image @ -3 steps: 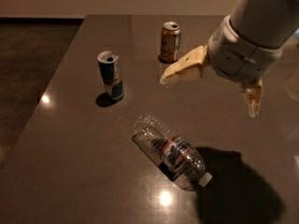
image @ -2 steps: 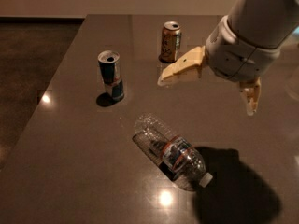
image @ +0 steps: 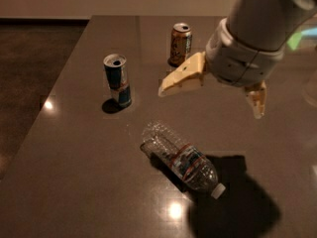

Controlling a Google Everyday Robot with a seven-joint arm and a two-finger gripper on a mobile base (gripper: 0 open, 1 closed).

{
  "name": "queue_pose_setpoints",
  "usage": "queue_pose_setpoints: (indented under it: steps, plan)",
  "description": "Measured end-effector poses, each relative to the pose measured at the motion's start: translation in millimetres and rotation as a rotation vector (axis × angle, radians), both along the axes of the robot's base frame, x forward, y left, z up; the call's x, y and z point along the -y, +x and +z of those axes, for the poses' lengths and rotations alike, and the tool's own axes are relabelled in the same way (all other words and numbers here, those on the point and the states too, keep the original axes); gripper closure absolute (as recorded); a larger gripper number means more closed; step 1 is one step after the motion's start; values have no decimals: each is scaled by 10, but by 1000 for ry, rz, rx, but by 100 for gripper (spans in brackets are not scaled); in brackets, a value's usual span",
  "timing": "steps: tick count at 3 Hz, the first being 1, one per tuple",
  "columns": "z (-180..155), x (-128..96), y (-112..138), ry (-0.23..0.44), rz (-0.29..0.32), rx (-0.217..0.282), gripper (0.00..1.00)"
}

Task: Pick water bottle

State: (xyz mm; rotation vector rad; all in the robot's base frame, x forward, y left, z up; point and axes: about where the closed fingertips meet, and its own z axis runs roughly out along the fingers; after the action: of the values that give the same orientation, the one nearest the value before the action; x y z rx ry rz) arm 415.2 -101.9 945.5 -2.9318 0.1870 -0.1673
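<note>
Gripper [image: 209, 104] above table [image: 74, 172], arm [image: 267, 19] cropped top right, water bottle [image: 181, 157] label illegible

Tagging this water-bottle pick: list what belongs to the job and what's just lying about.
Job:
water bottle, lying on its side on the table
gripper, open, above the table, not touching the bottle

Lying about:
blue-and-silver can, upright
orange-gold can, upright

Viewed from high up, angled steeply down across the dark table [image: 69, 182], close behind the wide-spread gripper [image: 209, 104] hanging at upper right
</note>
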Motion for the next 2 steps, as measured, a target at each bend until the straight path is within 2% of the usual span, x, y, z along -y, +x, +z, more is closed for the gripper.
queue_pose_setpoints:
  steps: [2]
  plan:
    - [-265,-313,-190,-115,301,-29,0]
